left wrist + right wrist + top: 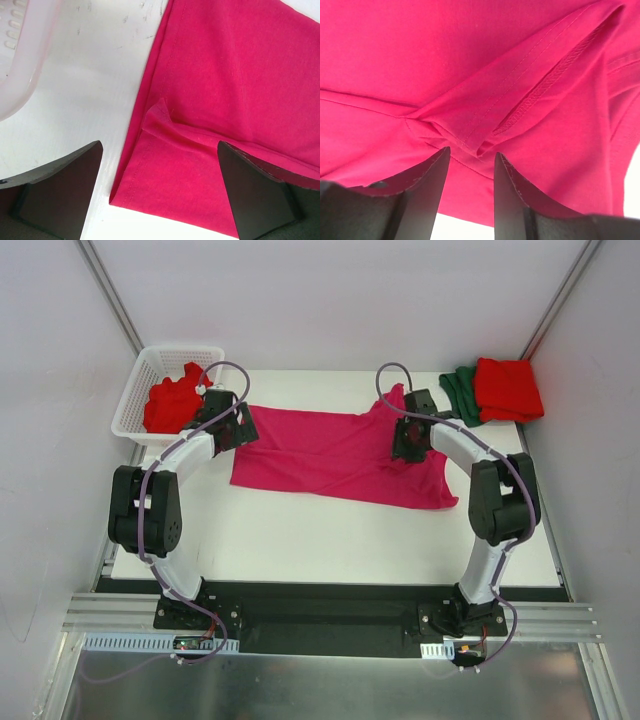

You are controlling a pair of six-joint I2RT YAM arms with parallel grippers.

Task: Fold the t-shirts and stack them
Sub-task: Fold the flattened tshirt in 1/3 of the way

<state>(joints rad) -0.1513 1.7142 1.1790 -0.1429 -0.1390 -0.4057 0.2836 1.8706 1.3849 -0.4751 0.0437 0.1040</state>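
Note:
The magenta-pink t-shirt (330, 455) lies spread across the middle of the table. My left gripper (236, 426) is wide open over its left corner; in the left wrist view its jaws (160, 150) straddle the hemmed corner (150, 180), which has a small fold. My right gripper (408, 440) hovers over the shirt's right part. Its jaws (472, 152) stand a narrow gap apart, with a bunched seam fold (485, 142) just at the tips, not clamped. One red shirt (172, 402) lies crumpled in the basket. A folded red shirt (508, 388) sits on the dark green one (460, 392) at the back right.
The white lattice basket (135, 390) stands at the back left corner, close to my left gripper; its rim shows in the left wrist view (20, 65). White walls enclose the table on three sides. Bare white tabletop (330, 540) lies in front of the shirt.

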